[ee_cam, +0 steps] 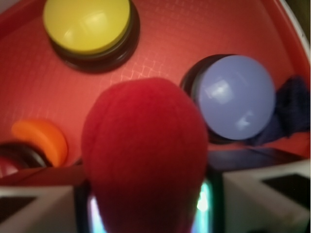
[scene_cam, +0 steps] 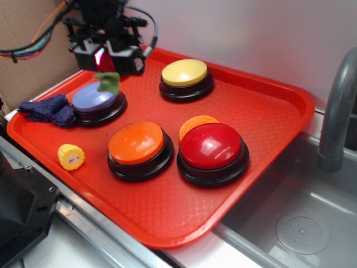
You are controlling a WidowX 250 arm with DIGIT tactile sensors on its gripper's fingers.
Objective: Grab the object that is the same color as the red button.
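In the exterior view, a red tray (scene_cam: 268,134) lies beside a sink (scene_cam: 301,223) with a grey tap (scene_cam: 337,111). The pincer (scene_cam: 106,56) hangs above the tray's far left corner, closed on the red toy fruit (scene_cam: 101,57); only a sliver of red shows between its black parts, and the green leaf (scene_cam: 107,81) dangles below, over the lilac button (scene_cam: 96,99). A dark blue cloth (scene_cam: 47,109) lies touching that button's left side. The yellow button (scene_cam: 185,75) stands at the back, the orange button (scene_cam: 137,146) in front, and the red button (scene_cam: 212,149) just beside it on the right, with an orange ridged disc (scene_cam: 196,123) tucked behind it. A small corn piece (scene_cam: 71,157) lies near the tray's left edge. In the wrist view, the fuzzy red fruit (ee_cam: 146,155) fills the middle, held up off the tray between the pincer's fingers (ee_cam: 257,199), which press on both its sides. Beyond it sit the yellow button (ee_cam: 87,26), the lilac button (ee_cam: 235,97), the blue cloth (ee_cam: 291,107) and the orange disc (ee_cam: 43,138), blurred.
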